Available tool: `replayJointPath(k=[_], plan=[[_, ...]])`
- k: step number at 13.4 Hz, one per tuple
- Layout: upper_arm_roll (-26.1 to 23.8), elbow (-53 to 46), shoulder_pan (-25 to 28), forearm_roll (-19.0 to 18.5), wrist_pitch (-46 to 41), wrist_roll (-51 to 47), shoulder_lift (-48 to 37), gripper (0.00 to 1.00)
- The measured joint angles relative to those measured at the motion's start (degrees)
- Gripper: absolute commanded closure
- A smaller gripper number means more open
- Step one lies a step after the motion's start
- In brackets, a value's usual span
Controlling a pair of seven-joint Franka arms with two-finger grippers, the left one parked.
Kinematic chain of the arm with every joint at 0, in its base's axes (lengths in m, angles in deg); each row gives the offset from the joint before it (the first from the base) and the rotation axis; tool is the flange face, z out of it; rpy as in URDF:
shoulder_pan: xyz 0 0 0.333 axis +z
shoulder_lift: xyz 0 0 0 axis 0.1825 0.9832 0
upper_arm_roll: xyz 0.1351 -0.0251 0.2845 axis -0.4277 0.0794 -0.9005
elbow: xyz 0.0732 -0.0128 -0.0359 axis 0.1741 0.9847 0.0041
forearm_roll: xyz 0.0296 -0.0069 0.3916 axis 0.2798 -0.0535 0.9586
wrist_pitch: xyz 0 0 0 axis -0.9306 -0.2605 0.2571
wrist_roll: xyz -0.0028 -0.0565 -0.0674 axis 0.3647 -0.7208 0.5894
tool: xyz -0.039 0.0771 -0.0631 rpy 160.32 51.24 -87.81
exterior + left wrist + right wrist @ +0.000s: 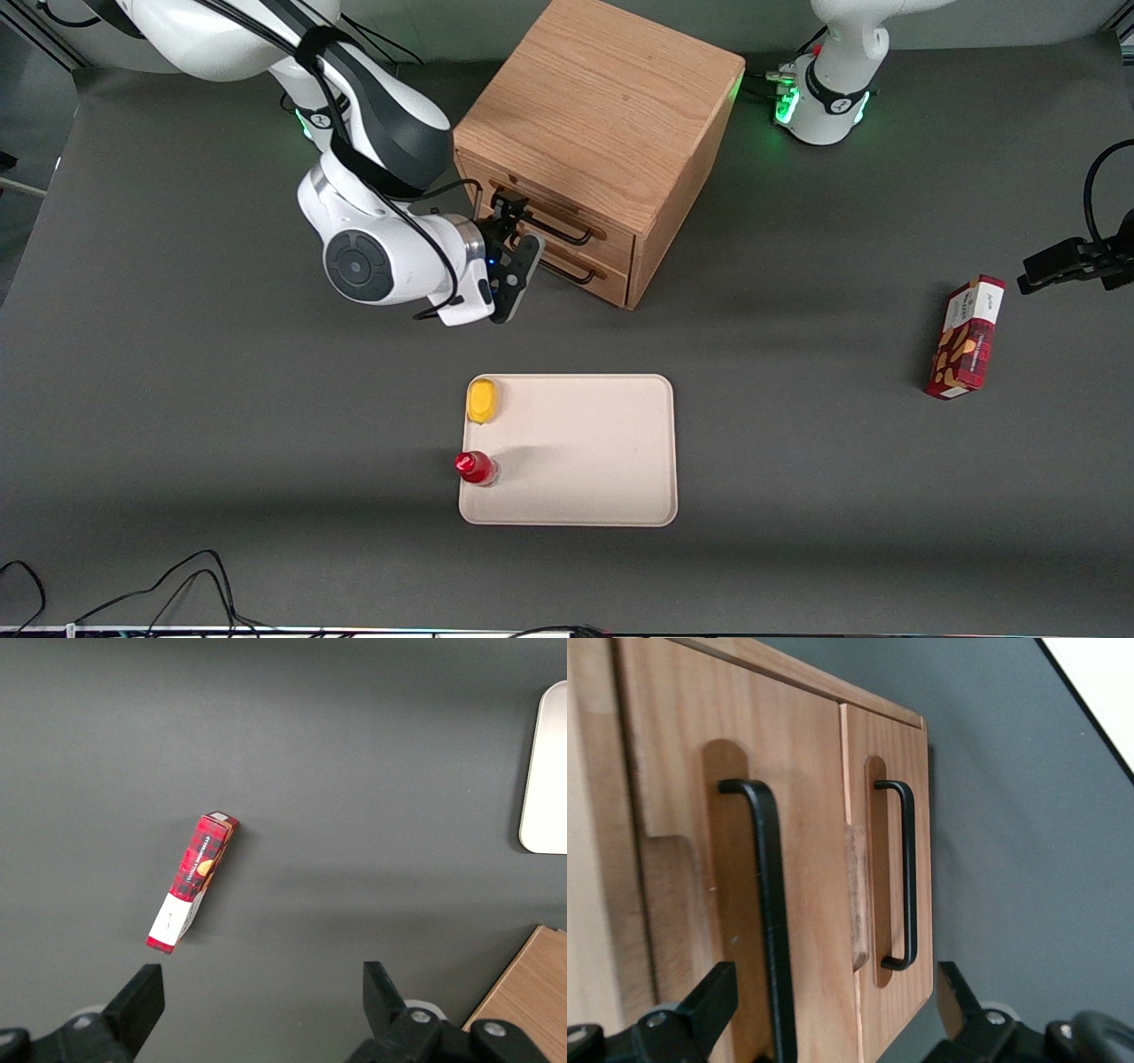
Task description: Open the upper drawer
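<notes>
The wooden cabinet (602,115) stands at the back of the table with two drawers facing the working arm's end. The upper drawer (617,250) is light oak with a long thin black handle (563,230), and it looks closed. In the right wrist view the upper drawer (811,833) and its handle (769,904) sit beside the lower drawer's handle (908,877). My right gripper (518,235) is right in front of the drawers. It is open (833,988), with the upper handle's end between its spread fingers and untouched.
A cream tray (585,452) lies nearer the front camera, with a yellow object (483,400) and a red bottle (476,467) on its edge. A red box (966,337) lies toward the parked arm's end and shows in the left wrist view (192,881).
</notes>
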Motion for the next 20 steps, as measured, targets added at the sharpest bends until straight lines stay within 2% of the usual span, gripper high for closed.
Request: replayJointPath(k=[9, 13, 20], plan=[[-1.7, 4.0, 0.3, -0.4, 3.0, -0.6, 0.2, 0.00], [-1.7, 3.7, 0.0, -2.6, 3.5, -0.8, 1.1, 0.00], [1.8, -2.8, -1.5, -3.8, 4.1, -1.1, 3.6, 0.00]])
